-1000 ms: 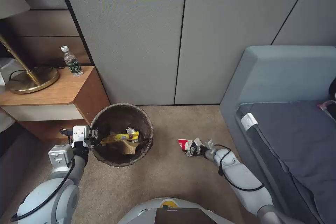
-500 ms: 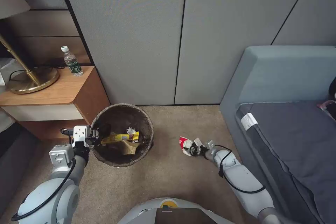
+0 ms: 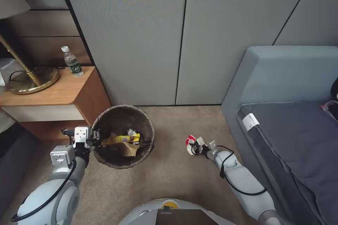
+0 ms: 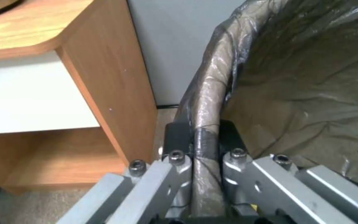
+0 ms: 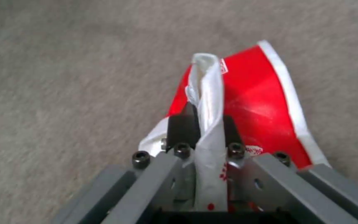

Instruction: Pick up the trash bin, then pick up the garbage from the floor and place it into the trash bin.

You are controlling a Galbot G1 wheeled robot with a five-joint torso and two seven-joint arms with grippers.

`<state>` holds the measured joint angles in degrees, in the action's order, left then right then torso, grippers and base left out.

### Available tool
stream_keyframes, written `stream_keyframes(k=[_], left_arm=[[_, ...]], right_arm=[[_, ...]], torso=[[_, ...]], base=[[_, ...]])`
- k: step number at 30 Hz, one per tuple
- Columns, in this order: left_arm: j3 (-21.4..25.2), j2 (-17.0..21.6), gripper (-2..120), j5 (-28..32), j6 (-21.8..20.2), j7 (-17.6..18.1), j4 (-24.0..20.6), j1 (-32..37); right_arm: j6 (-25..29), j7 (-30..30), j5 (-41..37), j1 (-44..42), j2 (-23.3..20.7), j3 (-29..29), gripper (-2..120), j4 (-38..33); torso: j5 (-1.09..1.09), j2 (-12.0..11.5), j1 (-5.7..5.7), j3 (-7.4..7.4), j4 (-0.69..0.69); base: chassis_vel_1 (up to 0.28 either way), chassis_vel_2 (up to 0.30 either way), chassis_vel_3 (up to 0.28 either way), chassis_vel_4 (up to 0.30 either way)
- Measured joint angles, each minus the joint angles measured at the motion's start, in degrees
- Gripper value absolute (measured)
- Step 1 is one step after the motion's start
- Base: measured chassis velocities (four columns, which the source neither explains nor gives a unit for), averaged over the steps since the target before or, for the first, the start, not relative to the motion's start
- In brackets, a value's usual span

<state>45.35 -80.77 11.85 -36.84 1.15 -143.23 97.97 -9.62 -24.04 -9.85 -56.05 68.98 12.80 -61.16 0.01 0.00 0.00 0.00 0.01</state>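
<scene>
Carpeted floor: left gripper (image 4: pixel 199 137) clamps trash bin (image 3: pixel 141 112) rim, wrappers inside; right gripper (image 5: pixel 204 124) pinches red-and-white packet (image 5: pixel 253 102), undeposited.

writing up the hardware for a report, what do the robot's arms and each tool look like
Both arms have rounded light grey shells with loose black cables along the forearms. The left tool has a white boxy wrist block. Close up, each tool, like the right tool, has grey metal linkage bars with black hex bolts and black finger pads.
</scene>
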Motion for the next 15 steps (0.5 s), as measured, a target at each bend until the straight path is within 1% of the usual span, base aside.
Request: stream_keyframes(k=[2, 5, 8, 10, 12, 13, 15], left_arm=[[-0.02, 0.12, 3, -0.01, 0.0, 0.0, 0.0, 0.05], [-0.05, 0.5, 3, 0.0, 0.0, 0.0, 0.0, 0.09], [-0.08, 0.71, 3, 0.03, 0.0, 0.0, 0.0, 0.23], [-0.08, 0.91, 3, 0.08, 0.0, -0.01, 0.0, 0.27], [-0.08, 1.09, 3, 0.21, 0.0, -0.03, 0.0, 0.27], [-0.08, 1.09, 3, 0.21, 0.0, -0.03, 0.0, 0.27], [-0.07, 1.26, 3, 0.32, 0.0, -0.06, 0.0, 0.31]], right_arm=[[-0.01, 0.37, 0.05, -0.12, -0.04, 0.32, 0, -0.36], [-0.2, 1.21, -0.02, -0.87, -0.85, 1.41, 0, -2.42], [-0.31, 2.54, 0.12, -1.66, -1.33, 2.61, 0, -4.64], [-0.82, 4.14, -0.01, -2.5, -1.9, 4.51, 0, -7.9], [-1.91, 5.17, -1.19, -3.93, -3.65, 7.06, 0, -13.34], [-1.91, 5.17, -1.19, -3.93, -3.65, 7.06, 0, -13.34], [-3.15, 5.57, -2.74, -5.65, -5.92, 9.4, 0, -18.73]], torso=[[-0.01, 0.0, 0.0, 0.0, 0.0], [-0.02, 0.0, 0.0, 0.0, -0.02], [-0.01, 0.0, 0.0, 0.0, -0.01], [0.0, 0.0, 0.0, 0.01, 0.0], [-0.01, 0.0, 0.0, 0.0, 0.0], [-0.01, 0.0, 0.0, 0.0, 0.0], [-0.01, 0.0, 0.0, 0.0, -0.01]], base=[[0.0, 0.0, 0.0, 0.0], [0.0, 0.0, 0.0, 0.0], [0.0, 0.0, 0.0, 0.0], [0.0, 0.0, 0.0, 0.0], [0.0, 0.0, 0.0, 0.0], [0.0, 0.0, 0.0, 0.0], [0.0, 0.0, 0.0, 0.0]])
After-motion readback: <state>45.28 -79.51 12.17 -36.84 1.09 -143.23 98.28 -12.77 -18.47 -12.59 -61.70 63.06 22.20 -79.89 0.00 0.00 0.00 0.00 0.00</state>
